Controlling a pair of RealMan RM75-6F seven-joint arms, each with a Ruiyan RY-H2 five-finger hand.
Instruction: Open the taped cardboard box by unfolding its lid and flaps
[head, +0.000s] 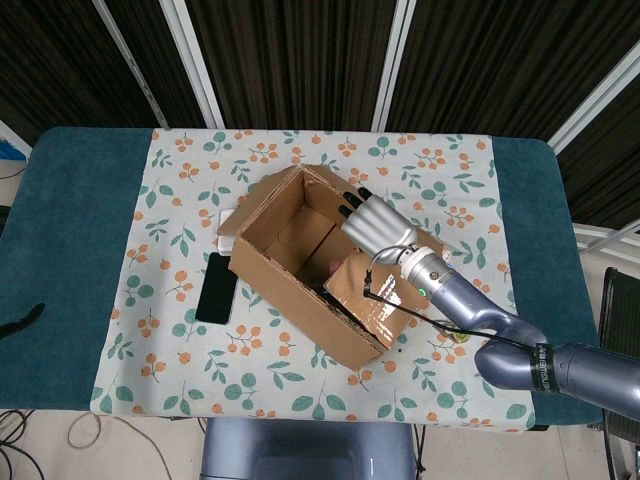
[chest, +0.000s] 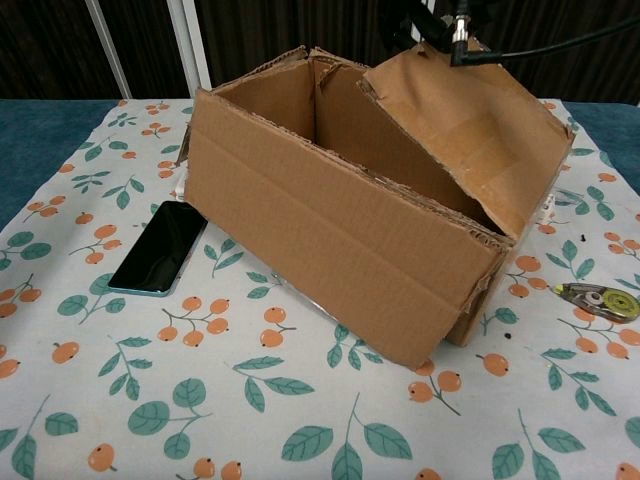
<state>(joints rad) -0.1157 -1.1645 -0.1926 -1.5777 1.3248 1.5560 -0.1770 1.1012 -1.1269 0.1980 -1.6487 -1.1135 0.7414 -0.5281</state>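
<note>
You worked in a staged lab booth: dark ribbed wall panels behind, and a teal-covered table under a fruit-print cloth.
</note>
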